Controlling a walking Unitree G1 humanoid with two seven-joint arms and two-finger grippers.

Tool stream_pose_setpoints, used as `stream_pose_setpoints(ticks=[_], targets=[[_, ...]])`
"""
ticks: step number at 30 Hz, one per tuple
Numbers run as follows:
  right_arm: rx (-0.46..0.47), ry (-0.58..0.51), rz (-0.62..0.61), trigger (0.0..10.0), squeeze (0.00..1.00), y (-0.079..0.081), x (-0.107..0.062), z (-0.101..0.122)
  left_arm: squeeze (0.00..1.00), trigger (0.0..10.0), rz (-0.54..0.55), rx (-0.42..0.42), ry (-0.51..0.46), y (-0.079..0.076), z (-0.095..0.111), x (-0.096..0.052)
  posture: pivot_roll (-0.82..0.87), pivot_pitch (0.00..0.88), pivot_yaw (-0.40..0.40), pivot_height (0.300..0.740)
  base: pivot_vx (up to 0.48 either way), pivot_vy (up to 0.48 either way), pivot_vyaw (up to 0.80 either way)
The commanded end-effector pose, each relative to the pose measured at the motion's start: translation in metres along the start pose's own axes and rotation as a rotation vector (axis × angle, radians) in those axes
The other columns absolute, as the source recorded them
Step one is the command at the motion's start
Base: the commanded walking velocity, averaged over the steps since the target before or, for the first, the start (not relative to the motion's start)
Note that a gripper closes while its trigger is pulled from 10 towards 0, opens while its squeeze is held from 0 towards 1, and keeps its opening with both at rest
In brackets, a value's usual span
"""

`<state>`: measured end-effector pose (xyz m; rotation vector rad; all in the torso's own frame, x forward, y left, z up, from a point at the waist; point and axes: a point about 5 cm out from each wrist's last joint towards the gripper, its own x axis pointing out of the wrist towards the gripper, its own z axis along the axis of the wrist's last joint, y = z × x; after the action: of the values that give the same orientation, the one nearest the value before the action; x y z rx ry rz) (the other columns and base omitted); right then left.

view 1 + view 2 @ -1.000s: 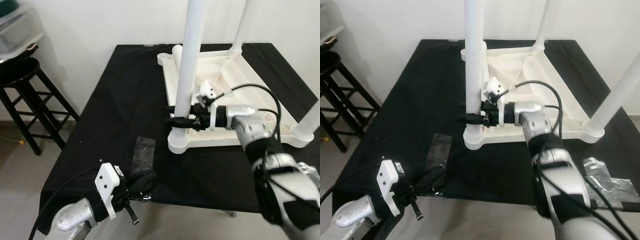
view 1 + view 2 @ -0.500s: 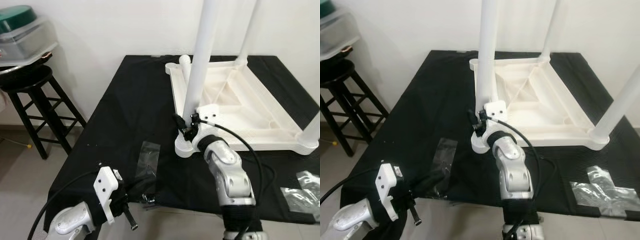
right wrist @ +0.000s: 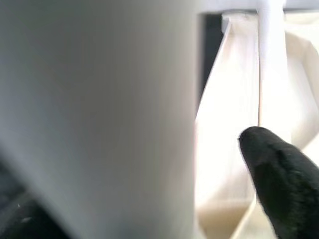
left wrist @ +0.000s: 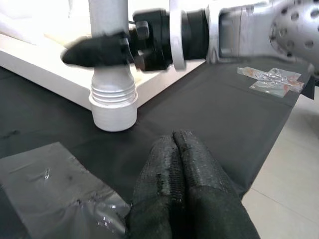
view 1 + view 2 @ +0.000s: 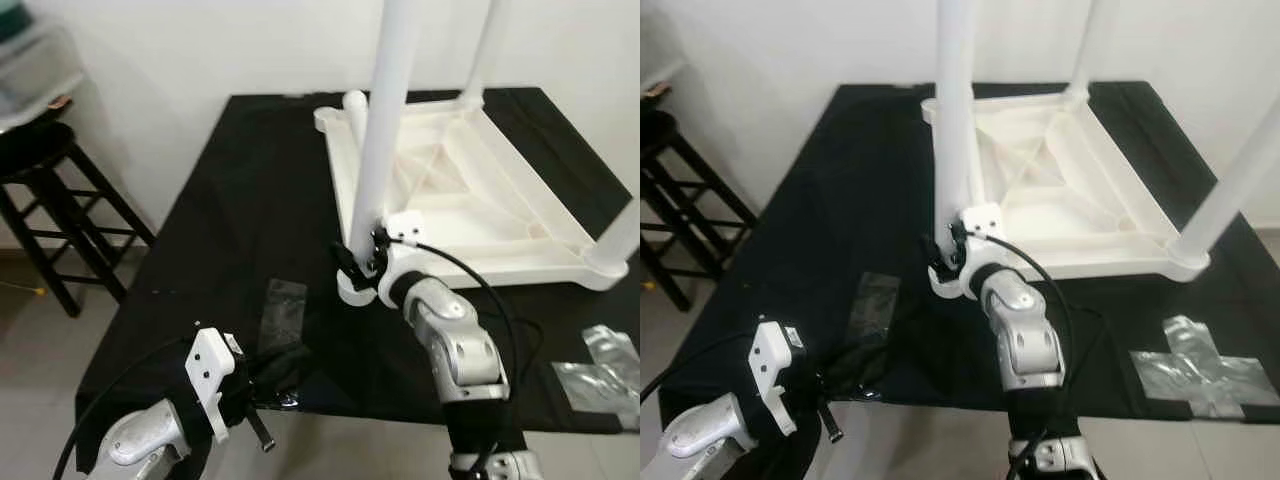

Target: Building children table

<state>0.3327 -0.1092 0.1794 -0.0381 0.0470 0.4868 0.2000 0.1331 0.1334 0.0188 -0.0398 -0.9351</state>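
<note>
A white plastic children's table (image 5: 470,200) lies upside down on a black-clothed table (image 5: 240,200), with its legs pointing up. My right gripper (image 5: 355,262) is open around the nearest leg (image 5: 385,120), just above the threaded socket (image 4: 113,97) at the corner. In the left wrist view its black fingers (image 4: 94,50) cross that leg. One fingertip (image 3: 274,174) lies beside the leg's blurred white surface in the right wrist view. My left gripper (image 5: 262,435) hangs low at the cloth's front edge, its fingers (image 4: 173,149) pressed together on nothing.
A dark wooden stool (image 5: 40,160) stands to the left, with a plastic bin (image 5: 30,70) above it. A clear plastic bag (image 5: 283,305) lies on the cloth by the near corner. Crumpled plastic (image 5: 600,365) lies at the front right. A white wall is behind.
The camera has shifted. My right arm's elbow has swung from the right side round to the front, while the gripper stays around the leg's base. The left gripper holds its place.
</note>
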Motion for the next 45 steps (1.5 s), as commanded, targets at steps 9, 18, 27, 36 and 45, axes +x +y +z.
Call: stream_pose_setpoints(ticks=[9, 18, 27, 36, 45], targets=[[-0.136, -0.054, 0.575, 10.0, 0.0, -0.005, 0.007, 0.02, 0.0, 0.0, 0.004, -0.008, 0.016, -0.002, -0.005, 0.0, 0.04, 0.092, 0.023, 0.74, 0.0, 0.0, 0.0], [-0.122, -0.027, 0.778, 10.0, 0.0, -0.025, 0.019, 0.04, 0.0, 0.3, 0.002, -0.008, 0.021, -0.004, -0.006, 0.0, 0.05, 0.094, 0.022, 0.74, 0.0, 0.0, 0.0], [-0.072, -0.026, 0.77, 0.0, 0.0, -0.036, 0.019, 0.032, 0.0, 0.4, 0.008, -0.007, 0.018, -0.004, -0.005, -0.001, 0.05, 0.103, 0.024, 0.74, 0.0, 0.0, 0.0], [-0.08, -0.025, 0.632, 0.0, 0.0, -0.049, 0.005, 0.011, 0.0, 0.4, 0.004, -0.008, 0.017, -0.003, -0.004, -0.001, 0.04, 0.103, 0.033, 0.74, 0.0, 0.0, 0.0], [0.083, 0.084, -0.148, 0.0, 0.0, -0.009, 0.001, -0.037, 0.0, 0.3, 0.008, -0.008, 0.018, -0.001, -0.004, -0.003, 0.03, 0.112, 0.035, 0.74, 0.0, 0.0, 0.0]])
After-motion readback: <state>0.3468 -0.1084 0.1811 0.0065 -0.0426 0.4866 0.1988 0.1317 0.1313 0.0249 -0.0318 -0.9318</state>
